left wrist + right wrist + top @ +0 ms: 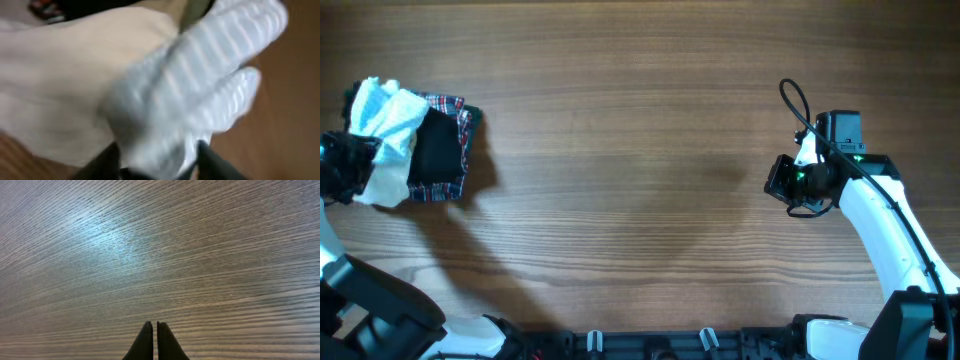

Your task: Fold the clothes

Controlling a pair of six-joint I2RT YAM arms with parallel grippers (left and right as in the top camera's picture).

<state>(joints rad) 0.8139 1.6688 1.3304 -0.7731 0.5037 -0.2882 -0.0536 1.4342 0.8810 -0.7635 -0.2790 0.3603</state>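
At far left edge of surface (640, 130), I see clothes in small heap: white cloth (388, 120) bunched at left, black garment (438, 148) just beside it, plaid garment (438, 190) showing around black one's edges. Left claw (358, 162) opening on white cloth; my wrist view shows ribbed fabric bunched between fingers (106, 162). Right claw (780, 180) well apart at right, fingers pressed together, facing wood grain.

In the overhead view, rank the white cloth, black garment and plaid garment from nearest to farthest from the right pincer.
From the right pincer:
1. plaid garment, at the pile's right edge.
2. black garment, in the pile's middle.
3. white cloth, far left.
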